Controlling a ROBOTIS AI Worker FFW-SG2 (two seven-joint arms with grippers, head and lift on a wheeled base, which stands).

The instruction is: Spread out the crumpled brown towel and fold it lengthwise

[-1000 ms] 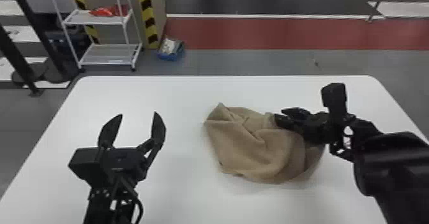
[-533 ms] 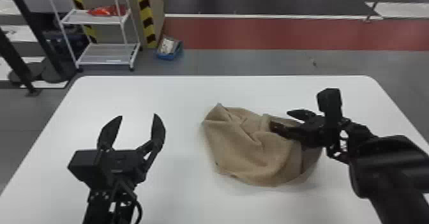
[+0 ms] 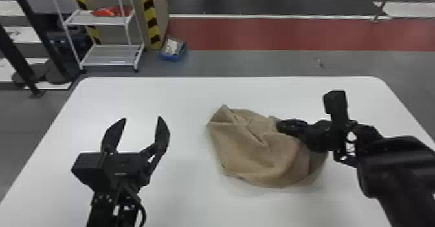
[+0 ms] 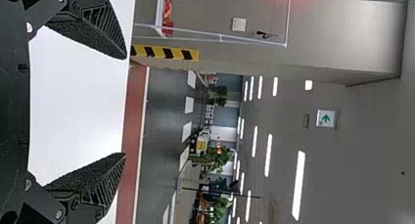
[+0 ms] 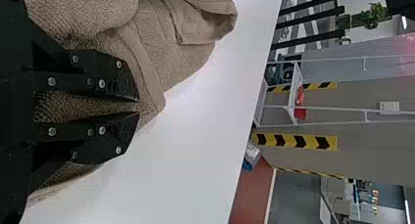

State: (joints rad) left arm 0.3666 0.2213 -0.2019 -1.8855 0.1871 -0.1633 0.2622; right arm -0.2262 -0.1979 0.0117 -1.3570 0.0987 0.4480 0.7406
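Observation:
The crumpled brown towel (image 3: 259, 145) lies bunched right of the table's middle, its right part beneath my right arm. My right gripper (image 3: 281, 126) is at the towel's upper right edge. In the right wrist view the right gripper (image 5: 139, 107) has its two fingers close together, closing on a bit of the towel (image 5: 166, 48) between their tips. Over the table's left part stands my left gripper (image 3: 142, 118), fingers wide apart and nothing between them, well away from the cloth. The left wrist view shows the left gripper (image 4: 126, 105) parted over white tabletop.
A white table (image 3: 181, 197) carries the towel. Beyond its far edge are a white wire shelf (image 3: 110, 55) and a blue bin (image 3: 173, 50) on the floor. My right forearm reaches over the table's right side.
My right gripper's fingers, parted half a second ago, are closing on the towel's edge. It sits slightly further left than a second ago. The left arm has kept still.

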